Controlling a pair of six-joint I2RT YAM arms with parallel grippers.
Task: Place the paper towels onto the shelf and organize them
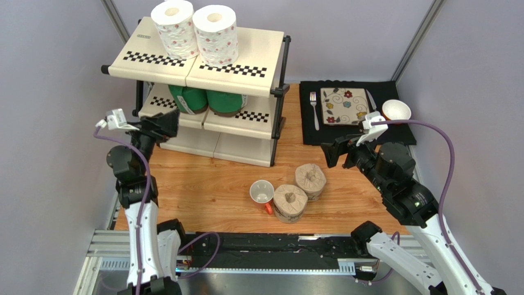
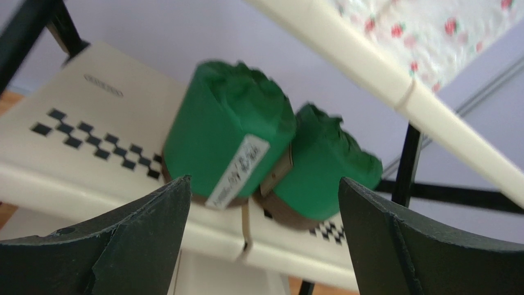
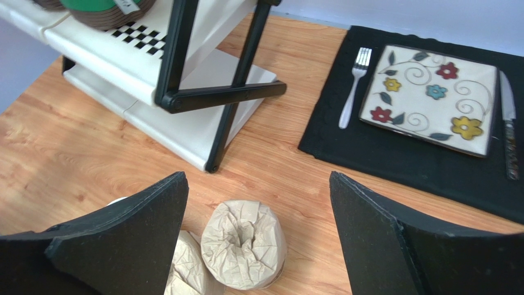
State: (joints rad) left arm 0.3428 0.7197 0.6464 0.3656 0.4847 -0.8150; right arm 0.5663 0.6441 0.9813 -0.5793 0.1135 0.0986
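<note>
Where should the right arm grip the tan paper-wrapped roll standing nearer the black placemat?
Probably across the curved side wall of the tan paper-wrapped roll, coming down from above. It stands on end, crumpled tuck upward, so the sides are free; set the jaws clear of the second tan roll beside it.

white rolls (image 1: 215,37) top, green (image 1: 189,98) middle, tan (image 1: 289,203) unshelved

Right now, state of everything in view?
Floral rolls: upright, top tier of shelf.
Green rolls: side by side, middle tier.
Tan rolls: on table, unshelved.
Mug: on table beside tan rolls.
Left gripper: open, empty, facing green rolls.
Right gripper: open, empty, above tan rolls.
</note>
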